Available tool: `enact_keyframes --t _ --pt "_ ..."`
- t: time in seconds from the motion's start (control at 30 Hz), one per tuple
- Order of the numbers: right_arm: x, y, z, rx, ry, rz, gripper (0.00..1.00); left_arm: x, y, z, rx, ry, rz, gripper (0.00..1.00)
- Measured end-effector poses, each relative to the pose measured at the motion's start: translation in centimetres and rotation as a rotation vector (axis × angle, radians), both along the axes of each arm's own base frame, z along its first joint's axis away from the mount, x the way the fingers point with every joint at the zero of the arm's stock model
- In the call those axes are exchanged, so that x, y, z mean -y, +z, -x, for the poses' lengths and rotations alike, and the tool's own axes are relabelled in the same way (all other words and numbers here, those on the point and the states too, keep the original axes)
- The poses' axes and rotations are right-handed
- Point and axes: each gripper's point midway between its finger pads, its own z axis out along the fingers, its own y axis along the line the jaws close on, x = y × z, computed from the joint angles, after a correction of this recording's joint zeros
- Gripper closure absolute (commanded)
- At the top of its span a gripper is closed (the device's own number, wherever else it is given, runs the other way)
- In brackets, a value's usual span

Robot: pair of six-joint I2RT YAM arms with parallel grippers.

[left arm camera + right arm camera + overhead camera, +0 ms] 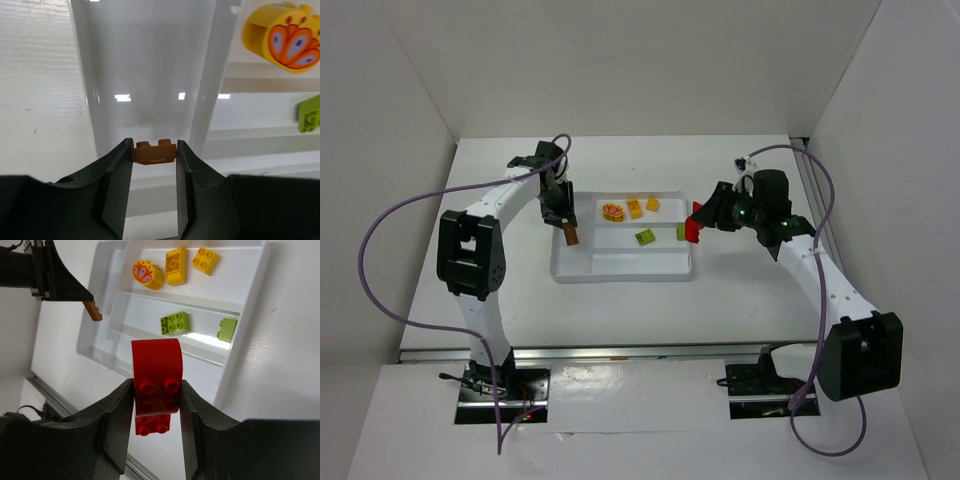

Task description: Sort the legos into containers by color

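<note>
- The left gripper [154, 150] is clamped on a small orange brick [154, 151]. The brick is pinched across two opposite side faces, and its studs are left clear of the pads.
- The right gripper [157, 395] is pressed together on a red brick [156, 371] with one curved end. A second red studded part is seen below it; whether this is one piece or two cannot be told.
- The bricks are judged to be light, rigid and smooth-walled. A flat-faced grip across parallel side walls is recommended. The curved face and the studs are considered poor contact surfaces, since slipping or twisting can be expected there.
- Breakage is judged unlikely; the main handling risk is a bounce out of the compartment on release.
- The orange brick is held above the tall side section [145, 65] of the white tray [620, 278]; no other brick is seen in that section.
- The red brick is held in the air at the tray's right edge, close to the middle long section [200, 337].
- The far long section [235, 275] contains a round yellow piece [148, 274] with an orange pattern and two yellow bricks [176, 266].
- The middle long section contains two lime green bricks [175, 322], set apart from each other.
- In the near long section [640, 263] no brick is seen.
- The tray is set on a white table [750, 300], between the two arms.
</note>
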Motion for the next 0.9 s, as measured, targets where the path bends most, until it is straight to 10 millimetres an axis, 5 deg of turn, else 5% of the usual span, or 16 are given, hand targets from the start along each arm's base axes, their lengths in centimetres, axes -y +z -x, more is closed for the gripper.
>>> enact_keyframes --t 0.03,0.07,0.1,0.13,0.2,0.4,0.53,0.7,0.9 --pt "0.0 0.0 0.0 0.001 0.0 0.017 0.89 -0.2 -0.6 0.0 -0.011 0.006 -0.016 0.86" --pt "0.0 0.0 0.0 0.003 -0.002 0.032 0.89 -0.5 -1.1 0.0 -0.021 0.011 -0.031 0.48" --pt "0.0 0.0 0.0 0.006 -0.004 0.045 0.89 -0.7 -1.5 -0.1 -0.028 0.016 -0.046 0.29" --pt "0.0 0.0 0.0 0.008 -0.005 0.055 0.89 -0.9 -1.7 -0.1 -0.031 0.018 -0.058 0.14" --pt "0.1 -0.1 0.1 0.008 -0.011 0.072 0.89 -1.3 -1.7 -0.1 -0.032 0.029 -0.076 0.0" --pt "0.0 -0.3 0.4 -0.003 -0.005 0.083 0.89 0.0 1.9 -0.3 0.054 0.01 -0.038 0.06" --pt "-1.1 0.3 0.9 0.008 0.057 0.04 0.87 5.5 9.7 0.7 0.258 -0.173 0.199 0.08" --pt "-3.8 3.2 2.0 0.068 0.206 -0.099 0.87 12.6 18.5 6.2 0.463 -0.506 0.612 0.06" --pt "-6.3 7.8 3.2 0.149 0.351 -0.29 0.87 16.5 17.8 10.2 0.409 -0.67 0.878 0.04"
